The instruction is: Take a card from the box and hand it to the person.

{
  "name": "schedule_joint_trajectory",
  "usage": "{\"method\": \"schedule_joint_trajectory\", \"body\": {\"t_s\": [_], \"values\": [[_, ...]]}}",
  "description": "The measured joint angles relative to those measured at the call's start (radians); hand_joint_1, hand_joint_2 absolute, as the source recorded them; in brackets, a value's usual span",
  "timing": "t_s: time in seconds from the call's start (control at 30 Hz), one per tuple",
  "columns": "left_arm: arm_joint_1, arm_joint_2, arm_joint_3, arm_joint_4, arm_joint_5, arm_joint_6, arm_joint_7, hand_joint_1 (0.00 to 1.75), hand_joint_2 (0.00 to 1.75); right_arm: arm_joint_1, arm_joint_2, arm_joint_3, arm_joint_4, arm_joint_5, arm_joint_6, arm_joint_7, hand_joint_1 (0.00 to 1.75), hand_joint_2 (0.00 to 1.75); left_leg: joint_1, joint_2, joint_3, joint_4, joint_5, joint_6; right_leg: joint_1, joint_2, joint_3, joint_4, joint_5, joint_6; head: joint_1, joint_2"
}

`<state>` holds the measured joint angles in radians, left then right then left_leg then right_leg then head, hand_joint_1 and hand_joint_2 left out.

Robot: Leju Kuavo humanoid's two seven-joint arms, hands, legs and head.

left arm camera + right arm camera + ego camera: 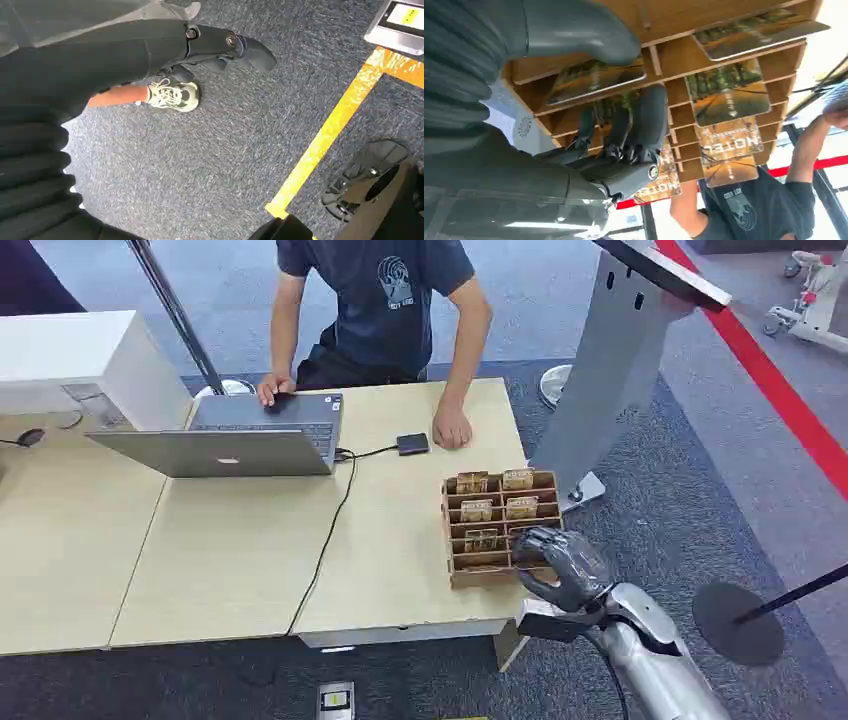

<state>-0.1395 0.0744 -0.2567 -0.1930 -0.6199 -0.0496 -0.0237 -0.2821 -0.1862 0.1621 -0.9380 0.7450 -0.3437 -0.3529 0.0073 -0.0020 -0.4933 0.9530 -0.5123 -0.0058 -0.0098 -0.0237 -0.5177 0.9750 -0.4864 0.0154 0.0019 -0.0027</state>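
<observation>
While the person (385, 310) sat behind the surface (230, 550) with one hand on the laptop (235, 440) and the other resting near a small dark device (412, 444), the right robot hand (555, 565) was at the near right corner of the wooden box (470, 575). This box stood on the surface close to its front edge, and its rows of slots held the cards (518, 479). In the right wrist view, the thumb lay on one side of a card (594, 82) in a near slot, and the darker fingers (644, 120) were curled against the next row of the box. I could not tell whether the card was already pinched or only touched.

The left robot hand (227, 47) hung down over the grey carpet floor, with its fingers drawn in and nothing in it.

In my judgement the step in hand was the first one, the taking of a card, and the handing over was not yet begun. The next move seemed to need a firm pinch on one card alone, then a pull along the slot so that the box did not tip or slide. After that the arm would have to reach well across the surface, because the person sat on the far side.
</observation>
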Motion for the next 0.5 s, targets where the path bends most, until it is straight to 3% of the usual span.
{"method": "schedule_joint_trajectory", "body": {"t_s": [0.07, 0.13, 0.27, 0.33, 0.37, 0.4, 0.5], "values": [[-0.001, 0.000, 0.000, 0.000, -0.001, 0.000, 0.000, 0.00, 0.00, 0.000, -0.005, 0.000, 0.006, 0.001, -0.008, 0.003, 1.03, 1.75, 0.000, 0.000, 0.000, 0.000, 0.000, 0.000, 0.000, 0.000, 0.000, 0.000, 0.000, 0.000, 0.000, 0.000], [-0.003, 0.000, 0.000, 0.000, -0.001, 0.000, 0.000, 0.00, 0.00, -0.002, -0.011, 0.000, 0.012, 0.003, -0.019, 0.006, 1.24, 1.75, 0.000, 0.000, 0.000, 0.000, 0.000, 0.000, 0.000, 0.000, 0.000, 0.000, 0.000, 0.000, 0.000, 0.000], [-0.003, 0.000, 0.000, 0.000, -0.002, 0.000, 0.000, 0.00, 0.00, -0.009, -0.026, -0.002, 0.023, 0.002, -0.033, 0.010, 1.36, 1.75, 0.000, 0.000, 0.000, 0.000, 0.000, 0.000, 0.000, 0.000, 0.000, 0.000, 0.000, 0.000, 0.000, 0.000], [-0.003, 0.001, 0.000, 0.000, -0.002, 0.000, 0.000, 0.00, 0.00, -0.013, -0.034, -0.005, 0.027, 0.000, -0.039, 0.010, 1.57, 1.75, 0.000, 0.000, 0.000, 0.000, 0.000, 0.000, 0.000, 0.000, 0.000, 0.000, 0.000, 0.000, 0.000, 0.000], [-0.003, 0.001, 0.001, 0.000, -0.002, 0.000, 0.000, 0.00, 0.00, -0.014, -0.038, -0.008, 0.028, -0.001, -0.039, 0.010, 1.57, 1.75, 0.000, 0.000, 0.000, 0.000, 0.000, 0.000, 0.000, 0.000, 0.000, 0.000, 0.000, 0.000, 0.000, 0.000], [-0.002, 0.001, 0.001, 0.000, -0.002, 0.000, 0.000, 0.00, 0.00, -0.015, -0.042, -0.011, 0.028, -0.002, -0.039, 0.010, 1.75, 1.75, 0.000, 0.000, 0.000, 0.000, 0.000, 0.000, 0.000, 0.000, 0.000, 0.000, 0.000, 0.000, 0.000, 0.000], [-0.001, 0.002, 0.002, 0.000, -0.001, 0.000, 0.000, 0.00, 0.00, -0.015, -0.048, -0.017, 0.028, -0.005, -0.039, 0.008, 1.75, 1.75, 0.000, 0.000, 0.000, 0.000, 0.000, 0.000, 0.000, 0.000, 0.000, 0.000, 0.000, 0.000, 0.000, 0.000]]}}
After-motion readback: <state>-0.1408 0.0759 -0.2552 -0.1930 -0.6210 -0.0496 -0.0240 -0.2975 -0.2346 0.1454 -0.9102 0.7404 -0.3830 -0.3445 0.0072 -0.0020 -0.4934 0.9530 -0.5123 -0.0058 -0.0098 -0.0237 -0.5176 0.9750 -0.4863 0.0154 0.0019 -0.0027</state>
